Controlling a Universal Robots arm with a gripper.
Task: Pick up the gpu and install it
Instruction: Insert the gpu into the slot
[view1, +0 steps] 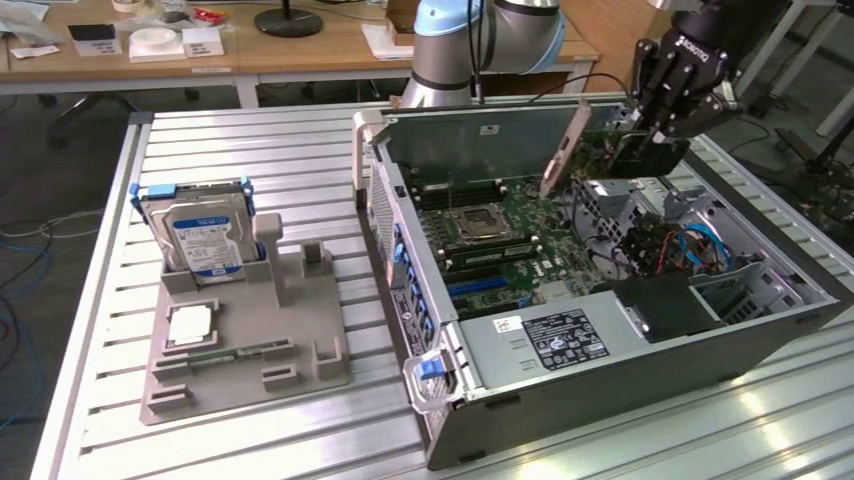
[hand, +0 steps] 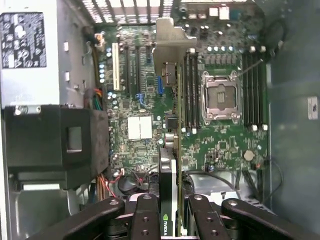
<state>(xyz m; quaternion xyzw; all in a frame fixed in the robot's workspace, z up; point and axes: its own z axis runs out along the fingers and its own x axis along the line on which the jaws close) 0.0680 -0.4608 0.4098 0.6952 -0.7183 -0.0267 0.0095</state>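
The gpu (view1: 625, 158) hangs on edge over the open computer case (view1: 400, 250), its silver bracket (view1: 567, 150) pointing down toward the motherboard (view1: 501, 245). My gripper (view1: 654, 140) is shut on the card's dark body from above. In the wrist view the gpu (hand: 170, 165) appears edge-on between my black fingers (hand: 145, 215), and my gripper (hand: 172, 222) clamps it near a green logo. Its bracket (hand: 172, 45) sits above the motherboard (hand: 220, 145), between the expansion slots (hand: 125, 65) and the memory slots (hand: 190, 85). The card is clear of the board.
A silver hard drive (view1: 200, 235) with a blue-white label stands in a grey holder (view1: 247, 340) on the slatted table, with a green memory stick (view1: 220, 352) lying in it. Inside the case are the power supply (view1: 554, 335), a drive cage and cables (view1: 667, 245). A desk stands behind.
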